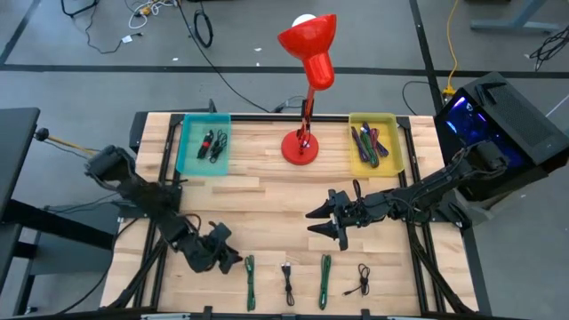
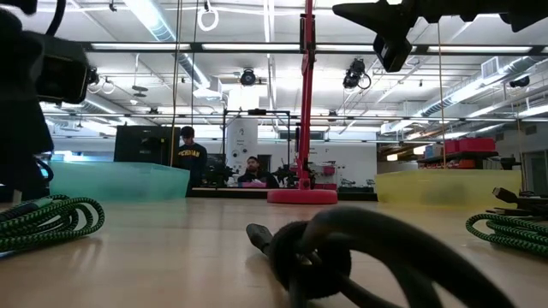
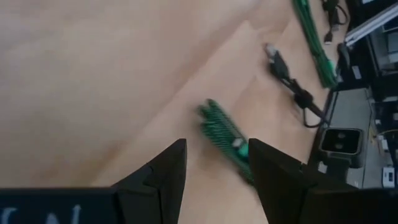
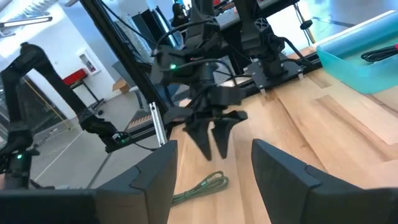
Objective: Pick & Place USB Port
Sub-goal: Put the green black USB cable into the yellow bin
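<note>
Four coiled USB cables lie in a row near the table's near edge: a green one [image 1: 250, 280], a black one [image 1: 287, 283], a green one [image 1: 325, 280] and a black one [image 1: 360, 280]. My left gripper [image 1: 229, 260] is open and hovers just left of the leftmost green cable [image 3: 224, 134], whose end shows ahead of its fingers [image 3: 217, 149]. My right gripper [image 1: 313, 222] is open above the middle of the table and points left. Its wrist view [image 4: 214, 149] shows the left gripper and that green cable [image 4: 202, 186].
A teal bin [image 1: 204, 144] holding black cables sits at the far left. A yellow bin [image 1: 375, 144] holding purple, pink and green cables sits at the far right. A red desk lamp [image 1: 302, 147] stands between them. Bare wood lies between the bins and the cable row. People sit in the room beyond [image 2: 187, 154].
</note>
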You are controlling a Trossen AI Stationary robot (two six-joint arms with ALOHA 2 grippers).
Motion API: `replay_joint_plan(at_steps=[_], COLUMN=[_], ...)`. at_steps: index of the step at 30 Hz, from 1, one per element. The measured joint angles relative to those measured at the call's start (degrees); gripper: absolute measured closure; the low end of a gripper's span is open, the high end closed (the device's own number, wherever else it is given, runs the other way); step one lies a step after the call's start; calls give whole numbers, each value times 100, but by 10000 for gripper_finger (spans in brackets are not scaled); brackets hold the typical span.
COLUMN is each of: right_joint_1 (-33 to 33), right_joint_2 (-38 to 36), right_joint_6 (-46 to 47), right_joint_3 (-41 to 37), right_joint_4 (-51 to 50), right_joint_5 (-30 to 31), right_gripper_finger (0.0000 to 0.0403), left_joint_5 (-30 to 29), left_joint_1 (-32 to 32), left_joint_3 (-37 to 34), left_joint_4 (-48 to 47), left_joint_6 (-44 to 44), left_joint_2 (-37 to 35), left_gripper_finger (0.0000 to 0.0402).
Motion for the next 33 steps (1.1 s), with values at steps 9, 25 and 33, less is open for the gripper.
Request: replay_joint_plan(at_steps=[9, 25, 33], right_joint_1=[2, 2, 2], right_joint_2=[0, 0, 2], right_joint_6=[79, 87, 87], right_joint_3=[0, 0, 0], right_joint_4=[9, 9, 9], right_joint_5=[-3, -2, -2], right_gripper_finger=[197, 197, 197], left_joint_5=[380, -107, -42], left_joint_1=[76, 240, 326], left_joint_3=[995, 1013, 1013], left_joint_4=[-784, -641, -520], left_joint_6=[-110, 365, 495], left_joint_2=[1080, 1095, 1128], left_gripper_finger=[226, 226, 253])
